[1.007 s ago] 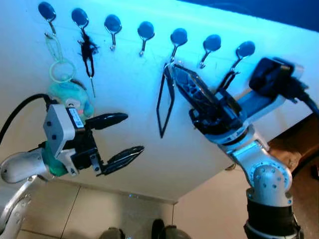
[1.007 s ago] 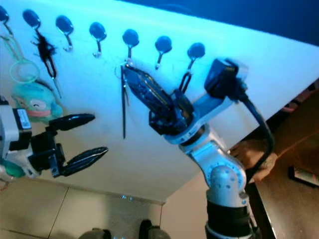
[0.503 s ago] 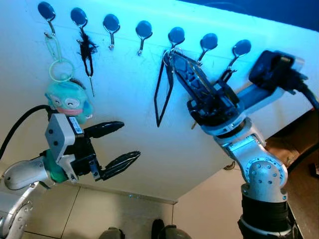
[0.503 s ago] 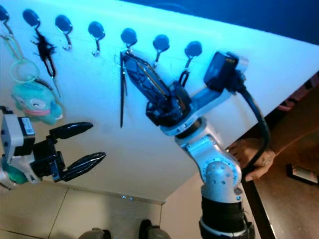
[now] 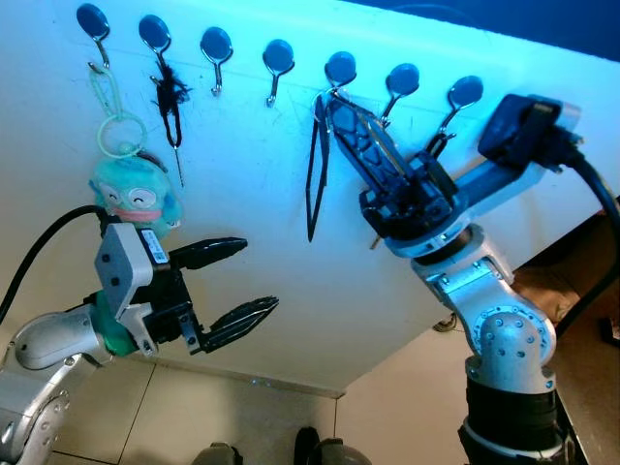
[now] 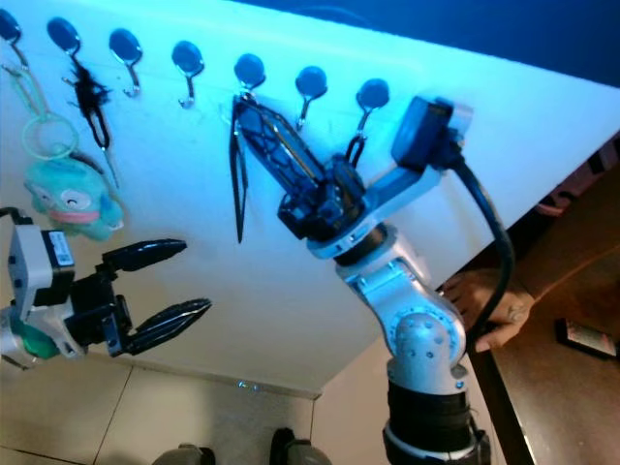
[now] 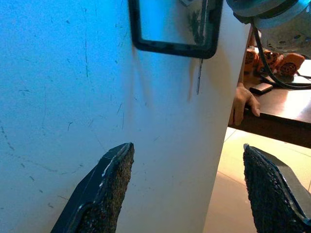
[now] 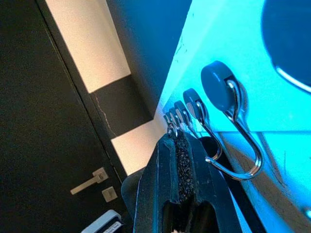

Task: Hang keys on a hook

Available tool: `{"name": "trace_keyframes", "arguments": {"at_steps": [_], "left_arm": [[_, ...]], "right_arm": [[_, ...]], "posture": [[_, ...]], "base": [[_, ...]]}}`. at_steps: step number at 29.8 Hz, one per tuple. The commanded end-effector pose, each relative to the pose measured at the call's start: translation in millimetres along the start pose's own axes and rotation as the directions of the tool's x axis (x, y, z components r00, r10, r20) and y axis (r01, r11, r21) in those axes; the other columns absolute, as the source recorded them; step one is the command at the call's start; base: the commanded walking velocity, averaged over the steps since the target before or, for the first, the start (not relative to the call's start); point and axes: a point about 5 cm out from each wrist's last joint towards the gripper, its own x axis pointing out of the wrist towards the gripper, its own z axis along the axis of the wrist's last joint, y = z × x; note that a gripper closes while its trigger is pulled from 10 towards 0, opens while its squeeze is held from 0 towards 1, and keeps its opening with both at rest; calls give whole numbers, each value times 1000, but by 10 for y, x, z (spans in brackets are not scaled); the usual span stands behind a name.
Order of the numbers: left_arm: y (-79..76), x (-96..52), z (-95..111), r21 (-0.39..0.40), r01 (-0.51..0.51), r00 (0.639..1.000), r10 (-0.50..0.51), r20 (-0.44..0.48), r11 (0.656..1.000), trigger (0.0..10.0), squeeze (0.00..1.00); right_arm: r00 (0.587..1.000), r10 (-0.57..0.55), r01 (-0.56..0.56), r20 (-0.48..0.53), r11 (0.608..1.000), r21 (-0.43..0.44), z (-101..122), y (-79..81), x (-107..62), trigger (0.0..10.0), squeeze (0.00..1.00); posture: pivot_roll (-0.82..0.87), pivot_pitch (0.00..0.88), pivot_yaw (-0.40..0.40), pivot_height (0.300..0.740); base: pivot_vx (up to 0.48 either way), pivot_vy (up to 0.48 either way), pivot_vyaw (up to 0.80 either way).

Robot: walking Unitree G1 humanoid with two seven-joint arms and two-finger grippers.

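**Keys being brought onto a hook**

Jaws of the right gripper are being pressed together at the upper middle of the left eye frame, apparently clamped on the top of the key strap, a long black loop dangling down the white wall just below the fifth hook. In the right wrist view the two fingers are seen closed flush against each other, right beside a chrome hook; the keys themselves cannot be made out. The left gripper is being held at the lower left of the frame with its jaws spread wide and nothing between them.

The hanging step is judged to be in hand: the loop is being lifted against the hook. Next, the loop would need to be slipped over the hook's upturned tip, settled, and only then released.

Seven hooks are counted in a row across the top. A green ring with a plush toy is being carried by the first, a dark tasselled item by the second. One person's hand is resting on a dark surface at the right.
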Motion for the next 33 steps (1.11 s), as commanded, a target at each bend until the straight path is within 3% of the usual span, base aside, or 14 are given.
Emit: {"name": "trace_keyframes", "arguments": {"at_steps": [1, 15, 20, 33], "left_arm": [[-28, 21, 0, 7, 19, 1000, -19, 1, 1000, 10000, 1000], [-40, 28, 3, 9, 24, 1000, -24, -1, 1000, 10000, 1000], [-45, 43, 4, 8, 32, 999, -32, 1, 999, 10000, 1000], [-59, 55, 6, 4, 38, 999, -38, 6, 999, 10000, 1000]], "right_arm": [[990, -133, 133, -43, 991, -7, -61, -153, -93, 0, 0], [977, -206, 207, -54, 978, 9, -134, -206, -146, 0, 0], [997, -25, 29, -73, 998, 58, -174, 28, -165, 0, 0], [986, 100, -80, -133, 986, 147, -295, 219, -277, 0, 0]], "posture": [[130, 127, -41, 740], [122, 132, -40, 740], [121, 135, -39, 740], [115, 142, -40, 740]], "base": [[0, 0, 0], [0, 0, 0], [0, 0, 0], [0, 0, 0]]}}
